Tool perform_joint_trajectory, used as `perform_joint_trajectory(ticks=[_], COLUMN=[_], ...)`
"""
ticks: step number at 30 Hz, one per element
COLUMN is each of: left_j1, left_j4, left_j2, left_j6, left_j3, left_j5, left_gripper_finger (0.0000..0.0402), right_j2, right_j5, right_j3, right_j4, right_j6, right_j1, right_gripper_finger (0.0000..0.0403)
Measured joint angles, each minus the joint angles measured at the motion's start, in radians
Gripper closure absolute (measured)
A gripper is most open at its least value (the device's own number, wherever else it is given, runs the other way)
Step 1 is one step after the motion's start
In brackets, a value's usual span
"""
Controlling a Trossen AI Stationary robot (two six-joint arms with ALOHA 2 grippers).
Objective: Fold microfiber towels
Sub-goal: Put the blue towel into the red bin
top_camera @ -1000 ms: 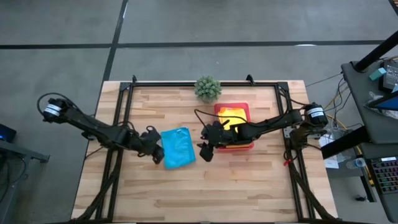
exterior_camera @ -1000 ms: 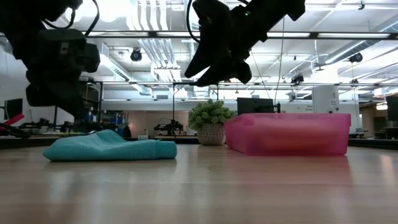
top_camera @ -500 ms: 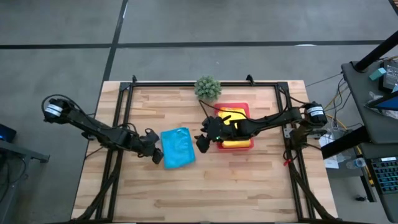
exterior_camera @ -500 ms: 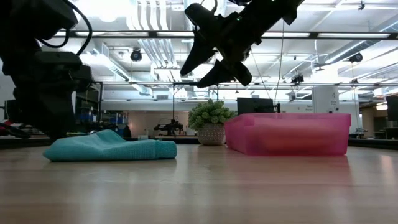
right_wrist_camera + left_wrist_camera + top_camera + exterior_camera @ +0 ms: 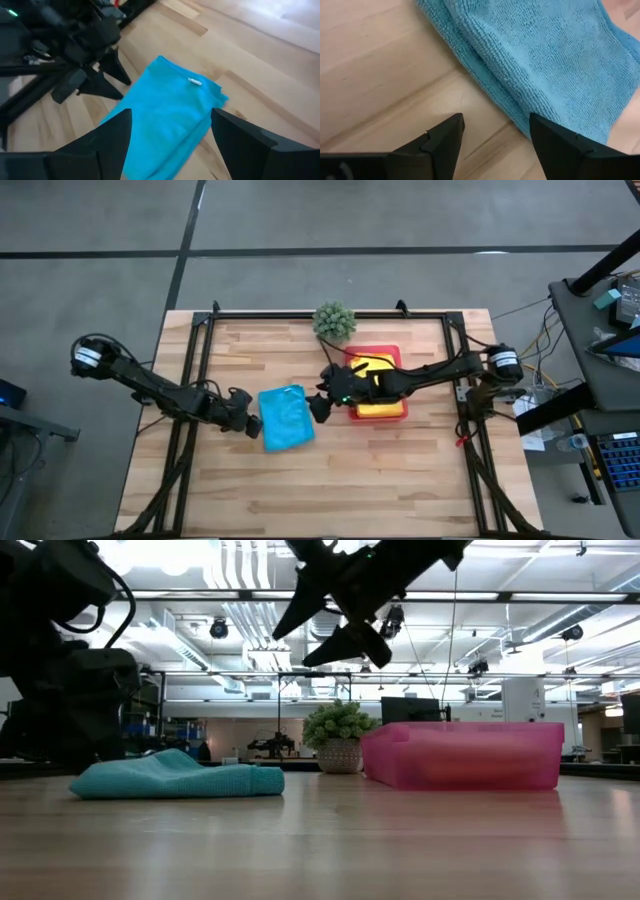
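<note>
A turquoise towel [image 5: 286, 418] lies folded on the wooden table, left of centre; the low view shows it as a low heap [image 5: 175, 778]. My left gripper [image 5: 254, 425] is open and low at the towel's left edge. In the left wrist view its fingers [image 5: 492, 127] stand apart over the table, and the towel's edge [image 5: 520, 120] runs between them untouched. My right gripper [image 5: 318, 407] is open and held high [image 5: 310, 625] off the towel's right edge. The right wrist view looks down on the towel [image 5: 165, 115] between its fingers [image 5: 170, 122].
A pink tray [image 5: 377, 358] right of centre holds a yellow cloth [image 5: 380, 408], partly hidden by my right arm. A small potted plant [image 5: 334, 321] stands at the far edge. Black frame rails run along the table's left, right and far sides.
My right gripper has moved from the tray toward the towel's right edge, rising a little and rolling. My left gripper has sunk toward the table at the towel's left edge. The towel has stayed where it was.
</note>
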Motion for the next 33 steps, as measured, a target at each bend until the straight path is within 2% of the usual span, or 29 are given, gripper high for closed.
perform_joint_trajectory(ticks=[6,18,28,33], left_j1=[0.008,0.008,0.008,0.008], left_j4=[0.016,0.236,0.25,0.207], left_j2=[0.007,0.043,0.126,0.09], left_j6=[0.013,0.025,0.006,0.007], left_j3=[-0.004,-0.04,-0.041,-0.041], left_j5=[-0.063,-0.095,-0.092,-0.072], left_gripper_finger=[0.0185,0.0184,0.0185,0.0185], right_j2=[0.119,0.303,0.393,0.414], right_j5=[-0.033,-0.035,-0.035,-0.036], right_j3=[0.1,0.33,0.352,0.353], right_j4=[-0.044,-0.289,-0.315,-0.315], right_j6=[-0.006,-0.011,0.024,0.035], right_j1=[-0.002,-0.015,-0.034,-0.04], right_gripper_finger=[0.0142,0.0152,0.0154,0.0155])
